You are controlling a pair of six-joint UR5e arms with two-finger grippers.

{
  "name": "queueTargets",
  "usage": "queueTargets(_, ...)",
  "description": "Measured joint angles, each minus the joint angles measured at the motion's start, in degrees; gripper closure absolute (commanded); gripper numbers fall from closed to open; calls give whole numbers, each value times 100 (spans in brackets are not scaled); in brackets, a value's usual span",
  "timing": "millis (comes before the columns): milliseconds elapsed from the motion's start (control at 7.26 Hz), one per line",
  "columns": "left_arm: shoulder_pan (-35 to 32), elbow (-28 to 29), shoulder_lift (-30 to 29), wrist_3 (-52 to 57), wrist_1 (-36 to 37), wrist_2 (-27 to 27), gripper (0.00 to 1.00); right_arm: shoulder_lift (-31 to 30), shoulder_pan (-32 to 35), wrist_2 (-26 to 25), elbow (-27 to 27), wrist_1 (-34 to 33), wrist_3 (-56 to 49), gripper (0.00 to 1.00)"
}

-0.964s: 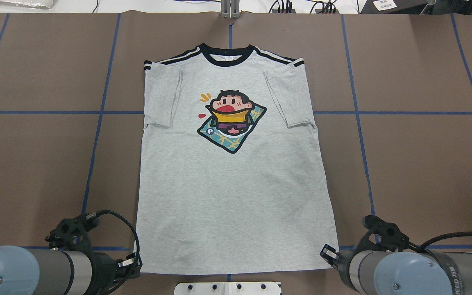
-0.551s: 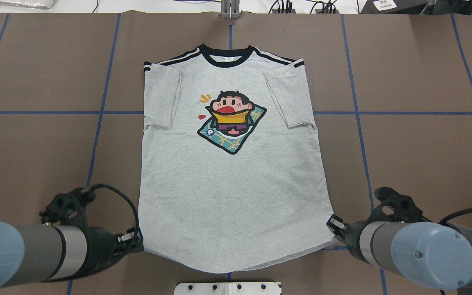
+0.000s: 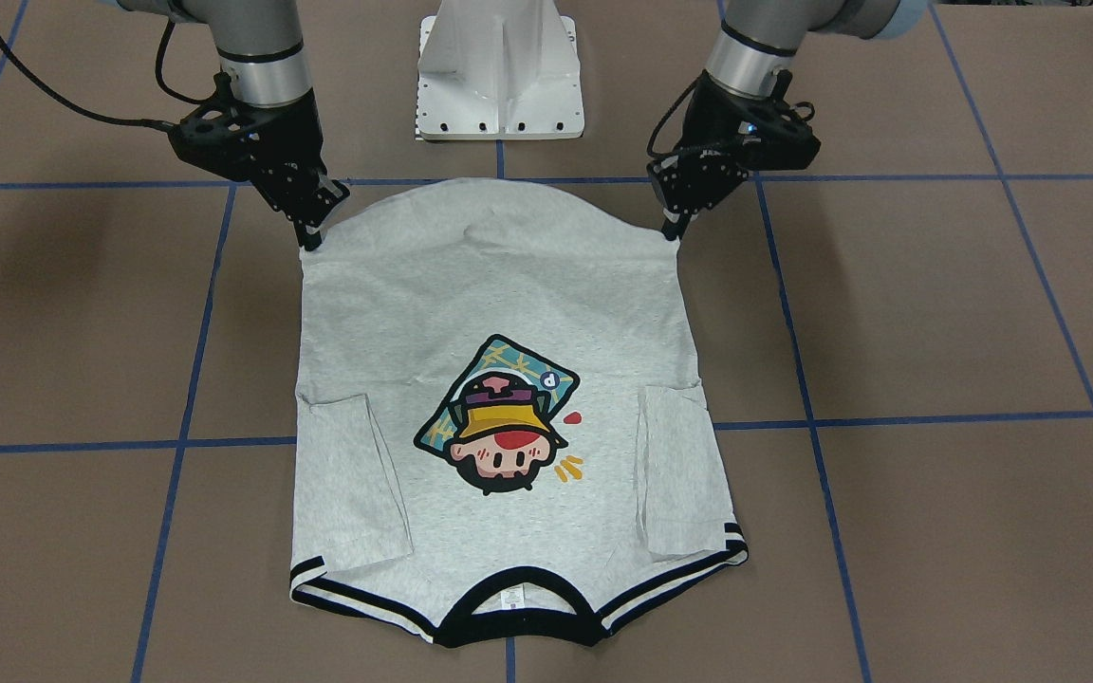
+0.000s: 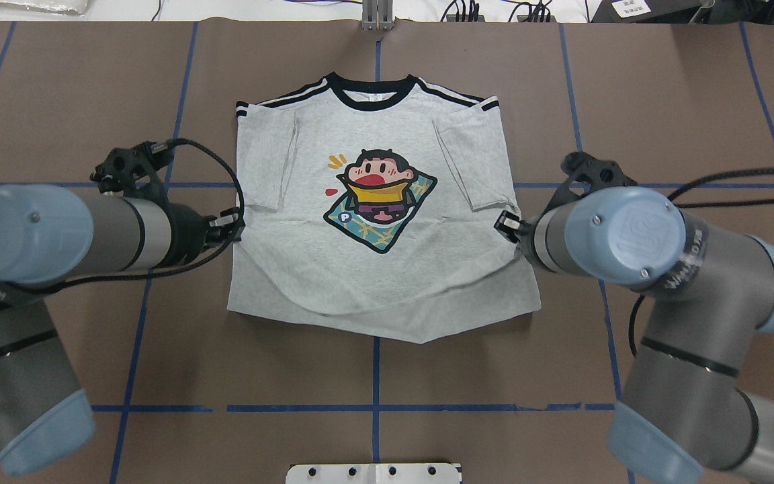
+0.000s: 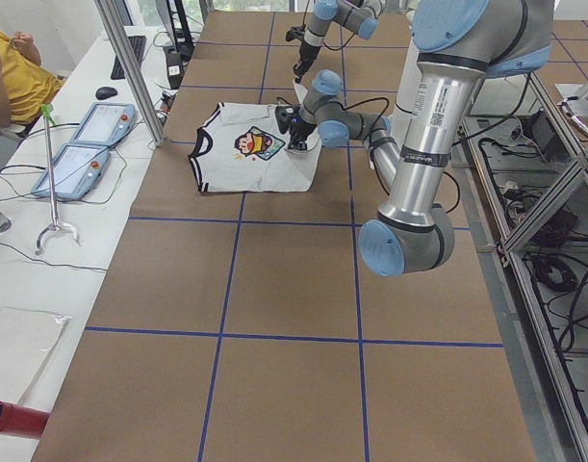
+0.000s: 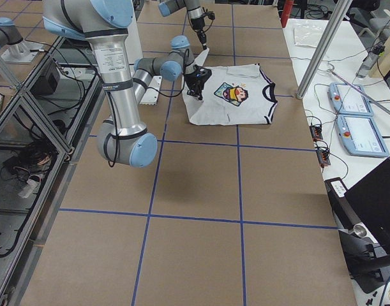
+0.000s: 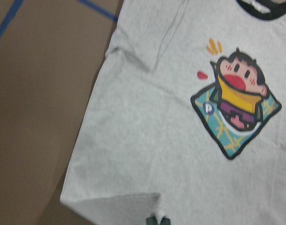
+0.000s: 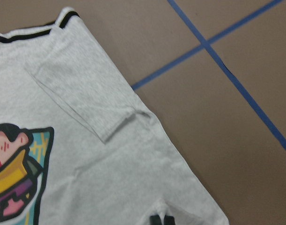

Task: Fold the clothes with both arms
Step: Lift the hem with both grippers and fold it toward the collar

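Observation:
The light grey T-shirt (image 4: 387, 269) lies face up, its black collar (image 4: 373, 87) at the far side and its sleeves folded inward. Its cartoon print (image 4: 380, 195) is in full view. My left gripper (image 4: 231, 227) is shut on the left hem corner, held above the table. In the front-facing view this gripper (image 3: 672, 228) is on the right. My right gripper (image 4: 506, 225) is shut on the other hem corner, and in the front-facing view it (image 3: 311, 237) is on the left. The hem sags between them. Both wrist views show fingertips (image 7: 156, 220) (image 8: 161, 219) pinching grey cloth.
The brown table cover (image 4: 682, 282) carries a grid of blue tape lines. The white pedestal base (image 3: 499, 76) stands at the near edge. Beyond the far edge are a metal post (image 5: 130, 67), two teach pendants (image 5: 82, 144) and a person's arm.
Both grippers have lifted the hem corners and carried them away from the base, toward the collar. The shirt's lower part now doubles over at a fold further up the table.

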Motion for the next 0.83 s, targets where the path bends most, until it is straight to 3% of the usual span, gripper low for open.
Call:
queueTargets(413, -838, 1520, -622, 558, -881, -71, 100, 1037, 898, 85, -1572, -57, -818, 100)
queueTargets(827, -1135, 2990, -1048, 748, -2029, -66, 100, 1781, 1302, 73, -3473, 1116, -922, 100)
